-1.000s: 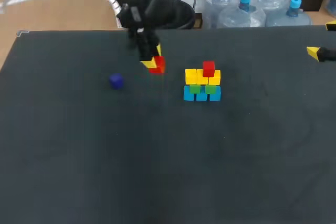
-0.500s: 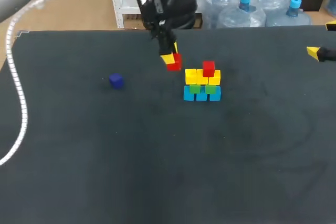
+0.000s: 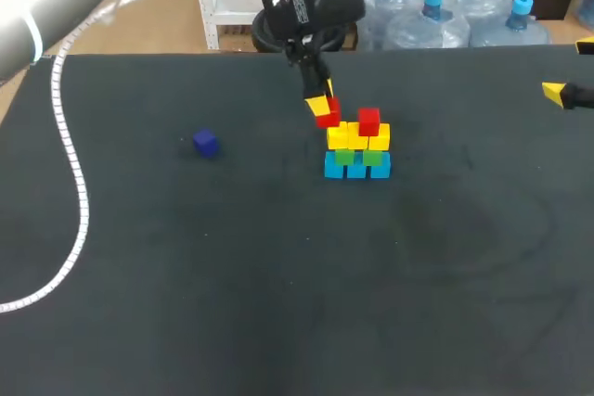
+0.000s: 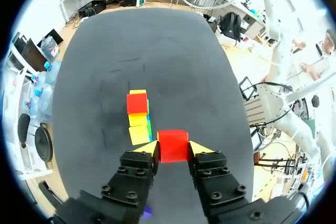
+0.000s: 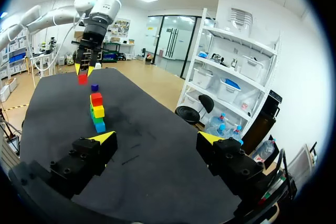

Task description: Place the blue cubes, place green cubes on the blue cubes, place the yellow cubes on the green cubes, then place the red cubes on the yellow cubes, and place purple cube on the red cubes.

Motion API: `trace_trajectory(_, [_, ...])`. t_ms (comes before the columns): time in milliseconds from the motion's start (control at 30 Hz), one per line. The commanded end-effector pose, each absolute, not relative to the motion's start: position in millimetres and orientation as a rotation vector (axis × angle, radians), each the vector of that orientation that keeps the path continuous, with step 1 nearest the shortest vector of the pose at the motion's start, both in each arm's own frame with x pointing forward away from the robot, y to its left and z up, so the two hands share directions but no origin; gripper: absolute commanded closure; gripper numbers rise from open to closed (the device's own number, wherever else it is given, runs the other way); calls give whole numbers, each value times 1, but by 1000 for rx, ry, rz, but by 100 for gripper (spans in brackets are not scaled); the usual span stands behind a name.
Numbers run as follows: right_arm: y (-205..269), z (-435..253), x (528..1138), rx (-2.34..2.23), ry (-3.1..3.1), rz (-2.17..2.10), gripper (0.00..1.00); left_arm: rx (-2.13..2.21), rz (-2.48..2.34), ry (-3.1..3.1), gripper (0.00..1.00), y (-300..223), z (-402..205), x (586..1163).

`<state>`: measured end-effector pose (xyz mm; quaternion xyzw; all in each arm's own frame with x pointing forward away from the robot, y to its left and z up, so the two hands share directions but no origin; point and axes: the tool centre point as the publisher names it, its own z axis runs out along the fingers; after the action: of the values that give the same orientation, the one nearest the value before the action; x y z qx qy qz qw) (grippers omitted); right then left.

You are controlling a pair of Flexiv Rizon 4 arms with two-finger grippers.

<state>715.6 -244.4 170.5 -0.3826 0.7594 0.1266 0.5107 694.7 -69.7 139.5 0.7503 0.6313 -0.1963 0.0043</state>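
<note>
Left fingers [image 4: 148, 148] pinch red cube [image 4: 172, 145], sides hidden.

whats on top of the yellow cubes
One red cube sits on the yellow cubes, covering part of their top. A second red cube is in the left gripper, not on them.

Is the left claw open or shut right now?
Shut: the left claw grips the red cube, both yellow fingertips pressing its opposite sides.

Our right gripper [image 3: 568, 70] is cut by the head view's edge; our left gripper [image 4: 173, 148] doesn't hide the purple cube [image 4: 147, 211] there.
</note>
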Motion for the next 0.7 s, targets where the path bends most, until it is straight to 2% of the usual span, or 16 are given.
trace_trajectory(33, [-244, 170, 715, -920, 1827, 305, 0, 2408, -654, 1989, 100, -79, 139, 705])
trace_trajectory(700, [-244, 170, 715, -920, 1827, 305, 0, 2365, -649, 2120, 100, -94, 118, 723])
